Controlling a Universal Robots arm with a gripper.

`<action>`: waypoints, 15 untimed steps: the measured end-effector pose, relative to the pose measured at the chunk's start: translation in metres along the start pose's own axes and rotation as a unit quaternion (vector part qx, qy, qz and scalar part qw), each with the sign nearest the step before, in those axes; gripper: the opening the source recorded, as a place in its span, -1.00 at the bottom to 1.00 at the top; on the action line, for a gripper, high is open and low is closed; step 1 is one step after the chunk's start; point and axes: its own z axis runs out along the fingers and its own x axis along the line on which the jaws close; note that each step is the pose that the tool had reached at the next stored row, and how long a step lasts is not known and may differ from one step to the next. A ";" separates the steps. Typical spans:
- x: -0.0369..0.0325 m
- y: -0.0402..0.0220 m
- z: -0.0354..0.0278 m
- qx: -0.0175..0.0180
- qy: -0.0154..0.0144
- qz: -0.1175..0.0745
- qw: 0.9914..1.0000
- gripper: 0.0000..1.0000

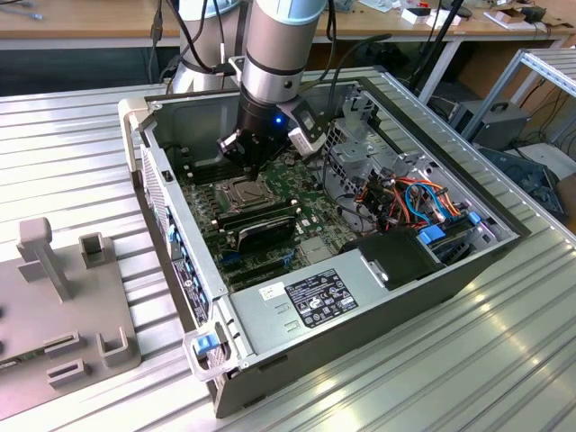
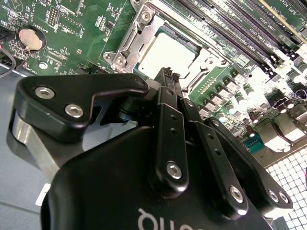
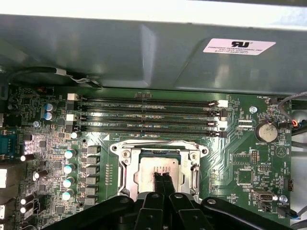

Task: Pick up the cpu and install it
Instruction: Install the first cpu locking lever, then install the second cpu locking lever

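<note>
I work over a ribbed metal table [image 1: 504, 360] in a workshop, with wooden benches [image 1: 90, 18] along the far wall. An open computer case [image 1: 360, 297] lies on its side on the table, its green motherboard [image 3: 249, 167] facing up. On the exterior view's left, well apart from the case, sits one grey fixture plate [image 1: 63, 306] with upright blocks.

My one arm [image 1: 279, 45] reaches down into the case. My end effector [image 3: 162, 178] hangs just above the socket [image 3: 125, 167], its two slim fingertips [image 3: 159, 177] pressed together with nothing between them. In both wrist views the cpu [image 2: 165, 55] lies flat inside the socket's metal frame, its pale silver top showing directly under my fingertips; I cannot tell whether they touch it.

Beyond the socket in the first wrist view run four long memory slots [image 3: 148, 115], side by side. One round coin battery [image 3: 265, 131] sits near them on the board. A row of small capacitors [image 3: 69, 175] stands beside the socket. In the exterior view, a bundle of orange and blue cables [image 1: 414, 202] crowds the case on the right, next to a black box [image 1: 400, 256], and the labelled power supply [image 1: 315, 301] closes off the near side.
</note>
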 end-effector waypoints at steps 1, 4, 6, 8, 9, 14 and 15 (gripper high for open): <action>0.0000 0.0000 0.0000 0.000 0.000 0.000 1.000 -0.79; 0.0000 0.0000 0.0000 0.000 0.000 0.000 1.000 -0.79; 0.0000 0.0000 0.0000 -0.001 0.000 0.000 1.000 -0.79; 0.0000 0.0000 0.0000 -0.001 0.000 0.000 1.000 -0.79; 0.0000 0.0000 -0.0003 -0.001 0.000 0.000 1.000 -0.79; -0.0001 0.0004 -0.0054 -0.001 0.000 0.000 1.000 -0.79; -0.0001 0.0004 -0.0054 -0.001 0.000 0.000 1.000 -0.79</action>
